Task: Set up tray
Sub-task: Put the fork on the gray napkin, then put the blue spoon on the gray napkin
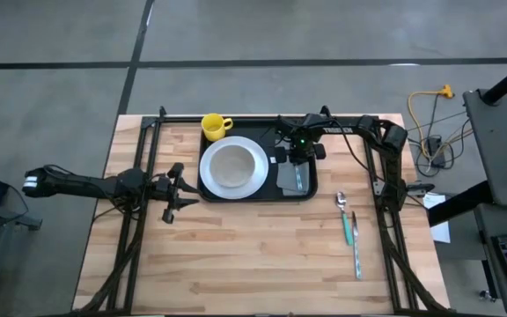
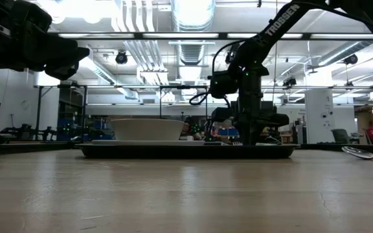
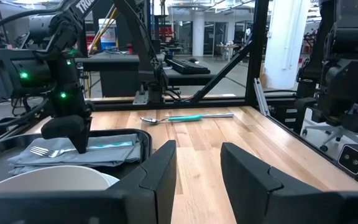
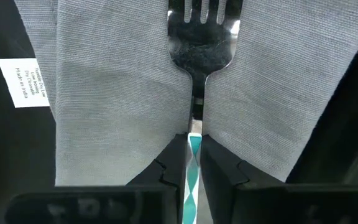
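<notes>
Two pieces of cutlery, a spoon (image 1: 342,202) and a teal-handled knife (image 1: 356,246), lie on the bare wooden table (image 1: 236,255) because they are not yet laid. My right gripper (image 4: 194,163) pinches the teal-handled steel fork (image 4: 195,74) by its handle, narrow-jawed, resting it flat on the grey folded napkin (image 4: 104,93), beside the round white plate (image 1: 234,167) in the large flat black tray (image 1: 262,126) at the table's far edge. My left gripper (image 3: 197,180) waits half open beside the tray, holding nothing.
</notes>
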